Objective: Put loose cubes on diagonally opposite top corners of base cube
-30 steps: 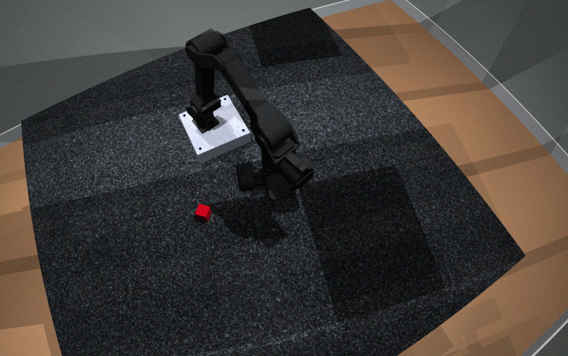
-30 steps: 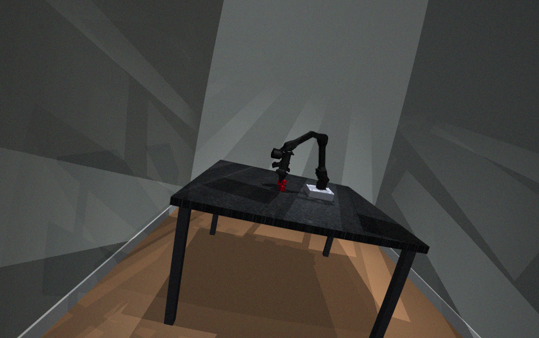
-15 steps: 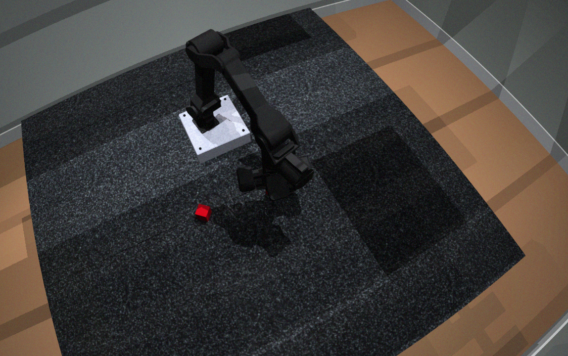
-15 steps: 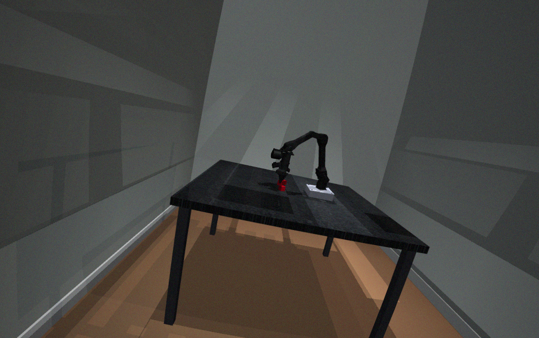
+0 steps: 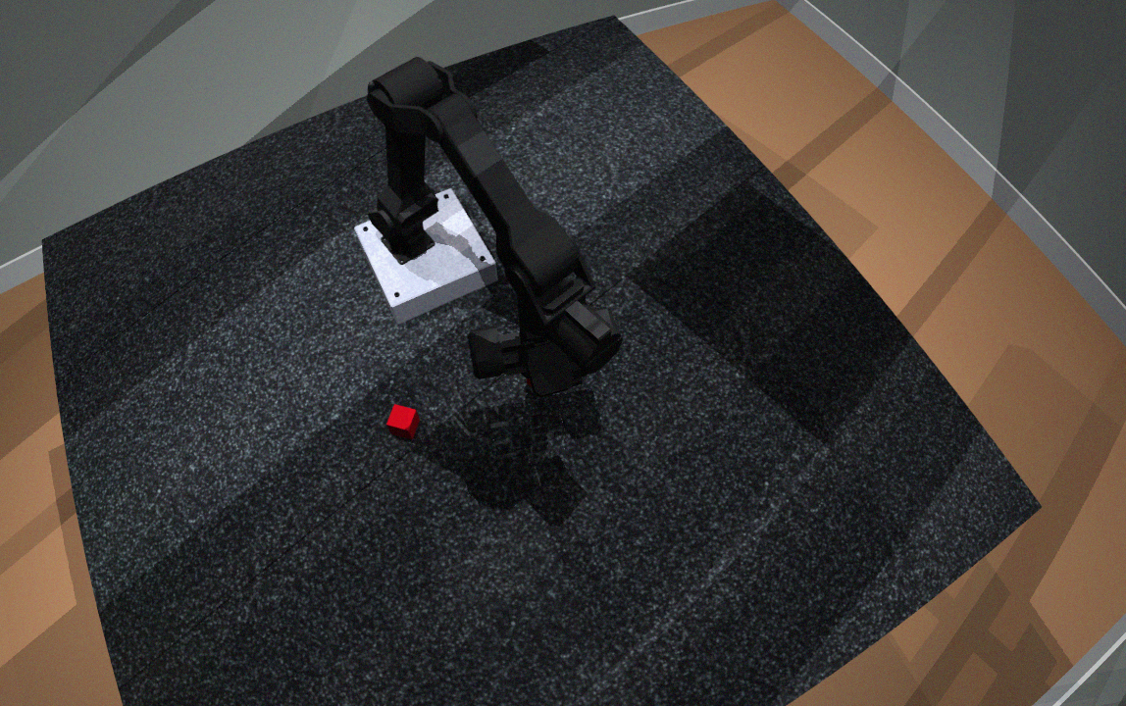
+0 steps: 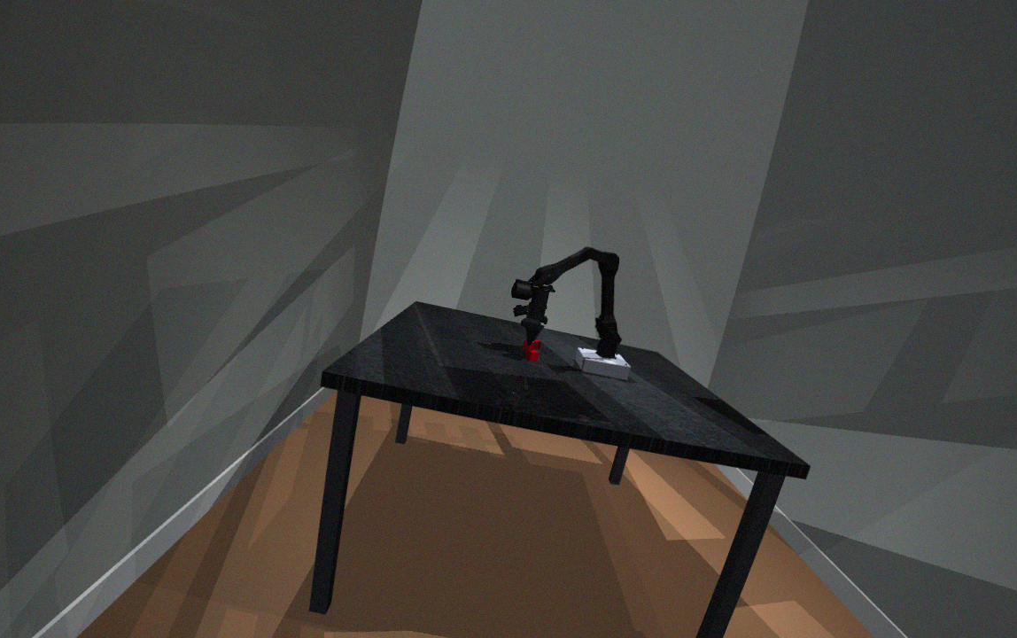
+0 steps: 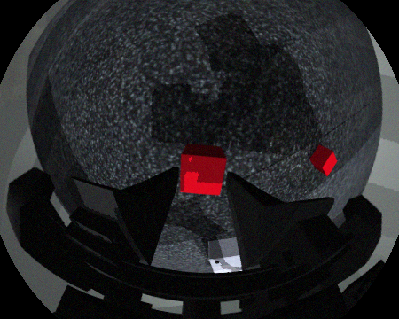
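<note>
A red cube (image 7: 203, 179) sits between my fingertips, with a thin gap on each side in the wrist view. My gripper (image 7: 202, 174) is open around it and points down. In the exterior view this cube and the base cube merge into one red patch just under the fingers, so the exact corner and any overhang cannot be told. The other loose cube (image 5: 403, 421) (image 6: 531, 356) (image 7: 323, 159) lies on the table, apart from the gripper. In the top view the arm hides the fingertips and nearly all of the red beneath them.
The white mounting plate (image 5: 448, 263) (image 6: 603, 367) (image 7: 226, 264) of the arm stands on the dark table (image 5: 242, 527) (image 6: 496, 400), behind the gripper in the top view. The wrist camera housing (image 5: 493, 353) sticks out sideways from the wrist. Shadows fall across the table.
</note>
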